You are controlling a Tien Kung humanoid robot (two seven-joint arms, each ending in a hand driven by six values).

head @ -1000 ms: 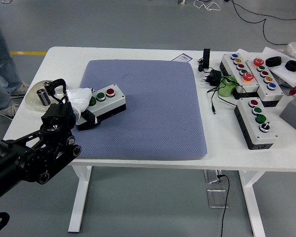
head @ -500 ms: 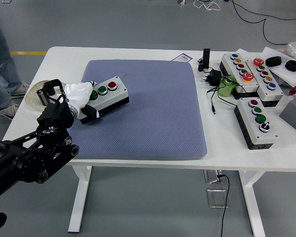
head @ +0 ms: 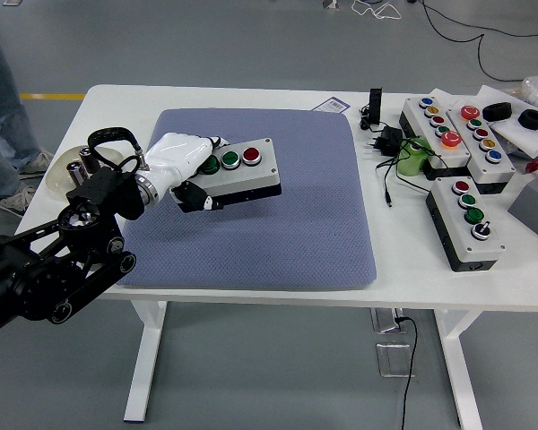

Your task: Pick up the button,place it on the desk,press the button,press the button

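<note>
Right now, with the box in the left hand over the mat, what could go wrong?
1. The left hand grips the button box only at its left end, so the long free end could sag or twist out.
2. The white fingers lie right beside the green button; a squeeze might press it early.
3. The box looks tilted above the blue mat, so it may land on an edge.

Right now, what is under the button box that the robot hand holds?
Under the button box, held in the left robot hand, lies the blue mat on the white table. The box seems lifted, casting a shadow there. The mat directly beneath it is covered from view.
</note>
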